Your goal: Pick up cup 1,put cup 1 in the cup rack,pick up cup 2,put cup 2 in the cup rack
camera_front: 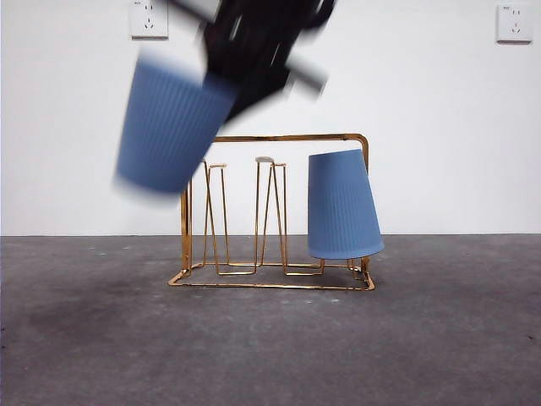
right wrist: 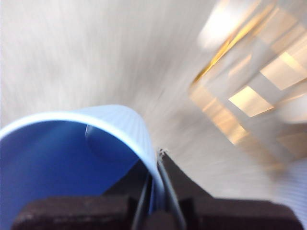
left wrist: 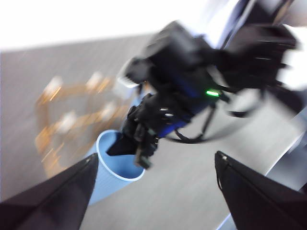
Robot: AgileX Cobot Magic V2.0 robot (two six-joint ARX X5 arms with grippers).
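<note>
The gold wire cup rack (camera_front: 287,138) stands mid-table. One ribbed blue cup (camera_front: 341,203) hangs upside down, slightly tilted, on the rack's right prongs. My right gripper (camera_front: 245,72) comes down from the top, shut on the rim of a second blue cup (camera_front: 169,127). It holds that cup tilted in the air above the rack's left end. The right wrist view shows the jaws (right wrist: 156,158) pinching the cup wall (right wrist: 62,158), with the rack (right wrist: 249,96) blurred beyond. My left gripper (left wrist: 156,155) is open and empty. It looks at the right arm, the held cup (left wrist: 112,175) and the rack (left wrist: 62,120).
The dark grey table (camera_front: 270,355) stretches in front of and around the rack. A white wall with two sockets (camera_front: 149,19) (camera_front: 514,23) stands behind. The held cup and both wrist views are motion-blurred.
</note>
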